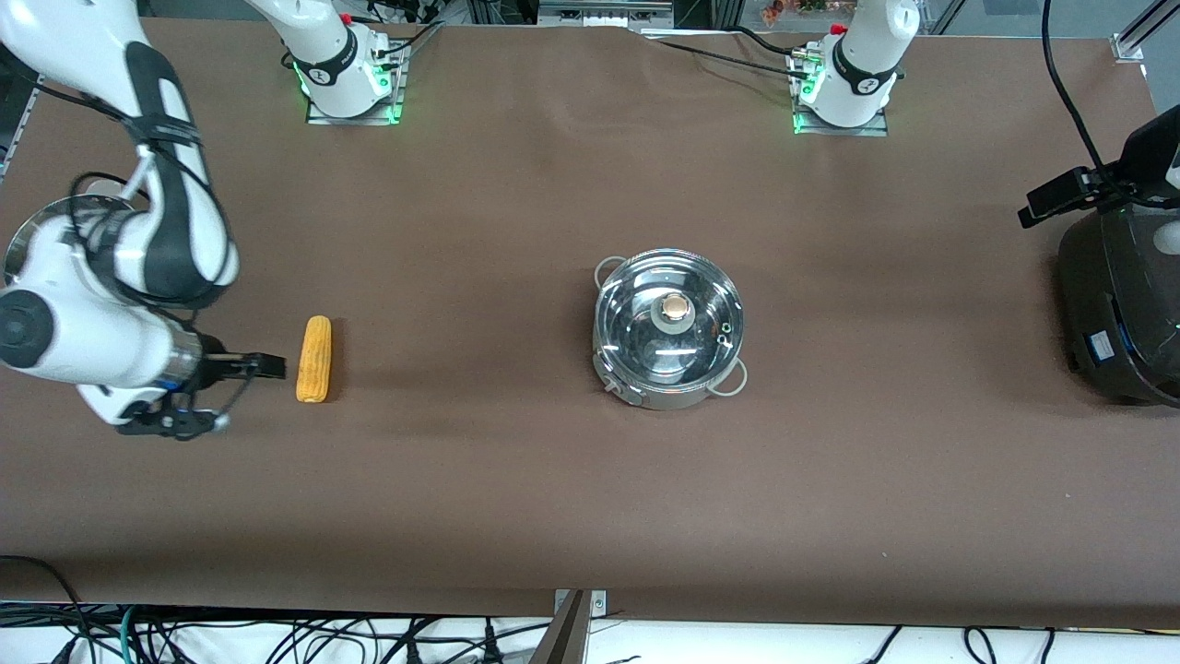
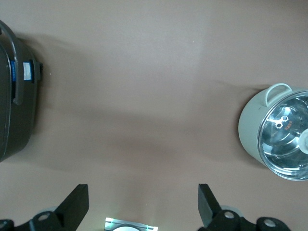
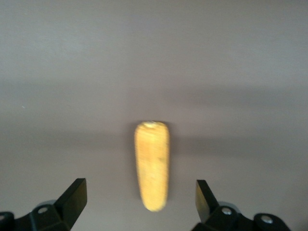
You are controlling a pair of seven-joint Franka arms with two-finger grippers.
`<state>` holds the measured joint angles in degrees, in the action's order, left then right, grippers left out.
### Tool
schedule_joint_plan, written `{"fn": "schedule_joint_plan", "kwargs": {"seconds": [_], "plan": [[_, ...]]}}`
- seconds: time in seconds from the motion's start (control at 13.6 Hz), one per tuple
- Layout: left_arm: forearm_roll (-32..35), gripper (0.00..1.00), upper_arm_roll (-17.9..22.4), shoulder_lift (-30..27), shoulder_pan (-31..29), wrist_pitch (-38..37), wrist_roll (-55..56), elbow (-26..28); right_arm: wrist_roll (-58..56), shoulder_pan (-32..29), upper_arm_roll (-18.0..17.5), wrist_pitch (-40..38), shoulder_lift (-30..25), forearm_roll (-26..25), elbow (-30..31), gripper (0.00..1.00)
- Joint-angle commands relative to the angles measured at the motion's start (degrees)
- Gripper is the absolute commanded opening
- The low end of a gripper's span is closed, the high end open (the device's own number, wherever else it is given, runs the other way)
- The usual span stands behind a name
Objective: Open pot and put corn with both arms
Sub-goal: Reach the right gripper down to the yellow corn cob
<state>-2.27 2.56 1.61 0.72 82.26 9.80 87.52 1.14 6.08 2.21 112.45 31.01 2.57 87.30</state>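
Fingers [image 3: 72, 197] of right gripper [image 3: 139, 199] spread, partly cropped, flanking corn [image 3: 152, 163].

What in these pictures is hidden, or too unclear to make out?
- Left gripper: partly out of the front view; only its open fingertips show in the left wrist view.
- Black cooker: cut by the front view's edge.
- Pot contents: reflections on the glass lid mask them.
- Corn: kernels blurred in the right wrist view.
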Motion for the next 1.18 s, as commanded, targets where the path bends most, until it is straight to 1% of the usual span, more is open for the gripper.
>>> {"fn": "schedule_joint_plan", "kwargs": {"seconds": [0.0,0.15,0.22,0.37,0.52,0.66,0.81,0.88,0.96,1.1], "plan": [[1.3,1.00,-1.5,-1.2,-1.4,1.5,-3.4,1.9,1.6,1.1,0.2,5.9,-0.4,0.0,4.1,1.00],[0.4,1.00,-1.5,-2.7,-3.1,3.4,-15.5,4.6,1.5,1.1,0.3,10.0,-0.4,0.0,7.3,1.00],[0.2,1.00,-1.5,-2.8,-3.4,3.3,-17.3,4.7,0.9,0.9,0.4,10.9,-0.4,0.0,8.1,1.00],[-0.1,1.00,-1.6,-3.0,-3.4,3.3,-17.6,4.9,-0.8,0.4,0.7,13.7,0.0,0.0,10.4,1.00],[-1.1,1.00,-1.6,-2.6,-3.4,3.6,-17.9,5.5,-2.3,0.2,1.3,17.9,-0.2,0.0,14.0,1.00],[-0.9,1.00,-1.5,-2.0,-3.4,3.2,-17.8,6.3,-2.2,0.1,1.3,19.3,-0.4,0.4,17.0,1.00],[-0.9,0.99,-1.5,-2.3,-3.4,3.0,-22.1,7.0,-2.0,-0.1,1.8,21.6,-0.9,0.6,20.5,1.00],[-0.8,0.86,-1.5,-2.2,-2.7,3.2,-22.2,7.1,-2.0,-0.1,1.9,22.5,-1.1,0.8,22.2,1.00],[-0.7,0.81,-1.9,-2.0,-2.1,3.3,-20.8,6.8,-2.0,-0.1,1.9,23.1,-1.5,0.8,23.2,1.00],[-1.6,0.86,-5.1,-1.8,-1.8,3.3,-13.4,7.0,-2.1,-0.1,2.0,23.7,-1.5,0.8,23.9,1.00]]}}
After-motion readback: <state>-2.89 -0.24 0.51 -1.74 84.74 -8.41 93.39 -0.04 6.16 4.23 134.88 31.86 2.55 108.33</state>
